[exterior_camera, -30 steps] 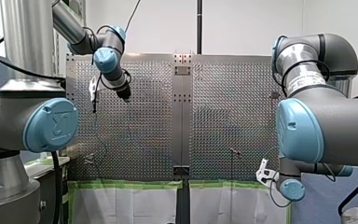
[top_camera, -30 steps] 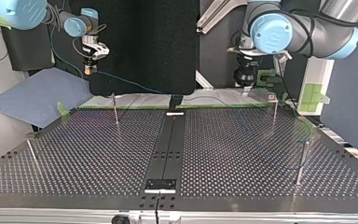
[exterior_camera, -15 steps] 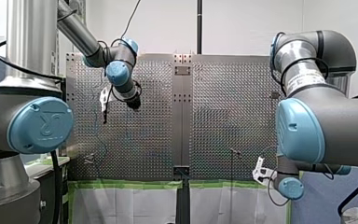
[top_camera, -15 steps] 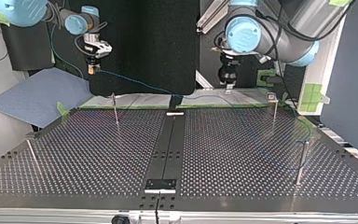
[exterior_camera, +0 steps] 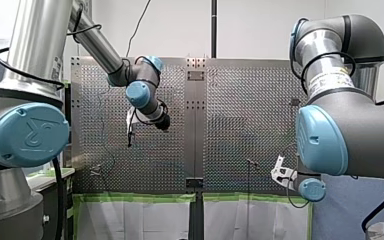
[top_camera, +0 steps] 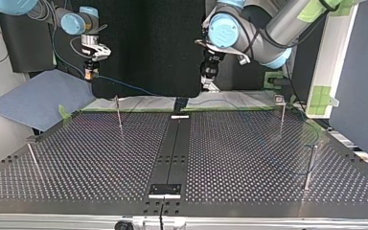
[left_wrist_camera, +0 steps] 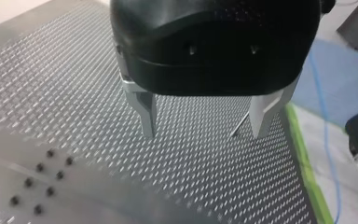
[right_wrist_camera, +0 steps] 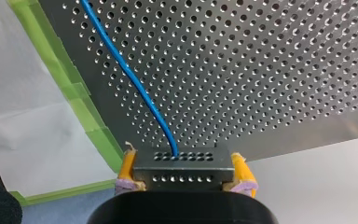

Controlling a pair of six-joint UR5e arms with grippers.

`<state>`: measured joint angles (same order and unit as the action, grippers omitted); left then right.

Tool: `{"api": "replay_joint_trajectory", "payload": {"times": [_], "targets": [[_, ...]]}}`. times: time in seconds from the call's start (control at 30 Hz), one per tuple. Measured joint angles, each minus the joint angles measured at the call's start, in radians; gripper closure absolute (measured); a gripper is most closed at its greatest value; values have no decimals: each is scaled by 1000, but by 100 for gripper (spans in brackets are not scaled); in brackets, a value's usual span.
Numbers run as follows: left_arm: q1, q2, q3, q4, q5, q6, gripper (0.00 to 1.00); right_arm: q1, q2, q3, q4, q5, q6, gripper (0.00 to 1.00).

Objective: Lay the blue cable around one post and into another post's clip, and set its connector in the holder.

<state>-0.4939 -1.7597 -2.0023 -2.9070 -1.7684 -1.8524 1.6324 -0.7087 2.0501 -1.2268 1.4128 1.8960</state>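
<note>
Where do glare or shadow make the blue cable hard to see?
Right wrist view: even light, cable and connector plain against the table. Front view: the table shines and the cable nearly vanishes. Top view: dark table, cable faint on it. Left wrist view: cable clear beside the table.

Front view: raised "UR" mark on the blue joint cap of my left arm. The white label on my right arm is illegible.

Robotics lab: perforated metal table, industrial left arm and right arm, green tape.
</note>
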Motion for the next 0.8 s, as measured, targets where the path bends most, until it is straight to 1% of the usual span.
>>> {"api": "replay_joint_trajectory", "payload": {"times": [0.17, 0.3, 0.4, 0.53, 0.63, 0.8], "targets": [[-40, -40, 1, 39, 20, 0, 0, 2, -1, 0, 1, 0, 2, 100], [-74, -74, 3, 74, 25, -10, 0, 7, -1, 6, 1, 2, -7, 100], [-100, -100, 3, 99, 24, -15, 0, 11, -1, 23, -12, 8, -11, 100], [-132, -132, 5, 132, 24, -16, 0, 15, -1, 46, -39, 13, -11, 100], [-159, -159, 17, 159, 22, -15, 0, 18, -1, 53, -51, 13, -11, 100], [-204, -204, 55, 204, 6, -7, 0, 21, -1, 55, -52, 13, -12, 100]]}}
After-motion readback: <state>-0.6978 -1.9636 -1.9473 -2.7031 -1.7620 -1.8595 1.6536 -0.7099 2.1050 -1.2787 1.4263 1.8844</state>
